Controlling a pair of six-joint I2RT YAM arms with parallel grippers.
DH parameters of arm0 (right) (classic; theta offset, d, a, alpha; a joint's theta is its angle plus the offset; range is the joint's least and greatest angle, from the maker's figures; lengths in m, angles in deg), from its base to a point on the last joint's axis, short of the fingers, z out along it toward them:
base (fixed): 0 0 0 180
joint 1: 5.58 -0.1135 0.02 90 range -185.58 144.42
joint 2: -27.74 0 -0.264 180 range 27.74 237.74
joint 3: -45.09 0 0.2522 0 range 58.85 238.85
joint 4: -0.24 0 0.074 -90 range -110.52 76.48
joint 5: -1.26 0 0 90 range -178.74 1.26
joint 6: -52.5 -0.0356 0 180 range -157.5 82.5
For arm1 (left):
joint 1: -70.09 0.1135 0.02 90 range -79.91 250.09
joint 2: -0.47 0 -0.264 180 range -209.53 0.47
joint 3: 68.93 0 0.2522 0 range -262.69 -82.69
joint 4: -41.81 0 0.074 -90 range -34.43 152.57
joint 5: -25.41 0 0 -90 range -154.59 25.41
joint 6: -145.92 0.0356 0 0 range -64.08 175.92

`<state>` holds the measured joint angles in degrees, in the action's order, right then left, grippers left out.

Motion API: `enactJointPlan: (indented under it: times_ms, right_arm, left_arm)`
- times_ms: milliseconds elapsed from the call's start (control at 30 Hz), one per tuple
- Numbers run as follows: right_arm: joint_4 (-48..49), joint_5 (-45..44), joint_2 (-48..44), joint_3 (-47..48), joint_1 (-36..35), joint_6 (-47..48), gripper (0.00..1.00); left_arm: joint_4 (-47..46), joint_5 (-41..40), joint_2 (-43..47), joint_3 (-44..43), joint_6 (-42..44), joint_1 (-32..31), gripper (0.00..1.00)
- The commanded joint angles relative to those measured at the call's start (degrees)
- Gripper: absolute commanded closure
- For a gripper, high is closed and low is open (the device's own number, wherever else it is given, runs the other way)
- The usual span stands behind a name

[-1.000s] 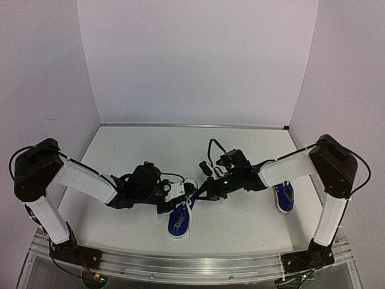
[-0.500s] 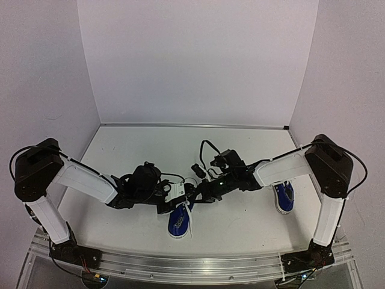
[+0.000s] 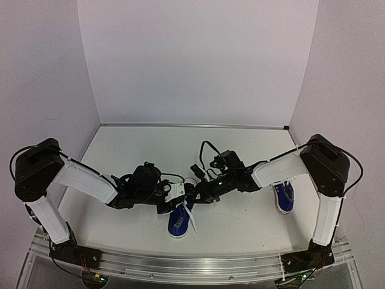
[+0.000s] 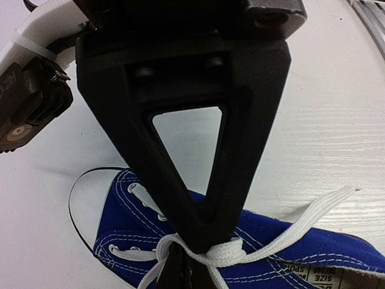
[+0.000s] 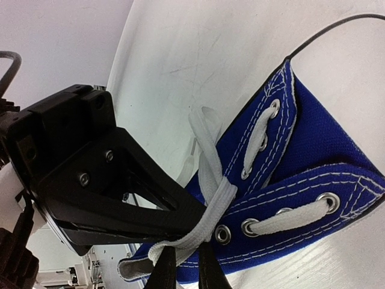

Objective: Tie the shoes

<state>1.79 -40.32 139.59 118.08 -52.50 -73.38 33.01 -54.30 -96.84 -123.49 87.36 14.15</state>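
Observation:
A blue shoe with a white toe cap lies near the front middle. Its mate lies at the right, under the right arm. Both grippers meet over the near shoe's open tongue. My left gripper is shut, its tips pinching the white lace where the two strands cross above the blue canvas. My right gripper sits just below that crossing. Its fingers stand a little apart, with canvas showing in the narrow gap and the lace lying across their tips.
White walls close the table's back and sides. A metal rail runs along the near edge by the arm bases. A thin black cable loops beside the shoe's toe. Bare table lies behind the grippers.
The right arm has reached left until its gripper meets the left one over the shoe, and its jaws have parted slightly. A free lace end now trails down the shoe's right side.

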Motion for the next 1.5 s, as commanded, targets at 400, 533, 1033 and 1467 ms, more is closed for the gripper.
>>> enactJointPlan:
  times_ms: [400, 533, 1033, 1467]
  right_arm:
    - [11.4, 1.2, 3.6, -2.6, -0.1, -7.2, 0.89]
    - [11.7, 0.6, 3.1, -2.9, 0.1, -7.6, 1.0]
    - [11.6, -2.3, -2.1, -7.0, 1.6, -6.7, 1.0]
    - [10.8, -2.9, -4.9, -6.9, 1.6, -5.2, 1.0]
  left_arm:
    - [-7.0, 1.1, -0.4, 0.7, -3.3, -0.3, 1.0]
    - [-8.0, 1.5, -0.3, 1.0, -3.9, -0.3, 1.0]
    - [-0.4, -3.7, 6.2, 3.0, -0.7, -0.3, 0.91]
    - [4.8, -5.0, 9.2, 3.3, -0.6, 3.1, 0.68]
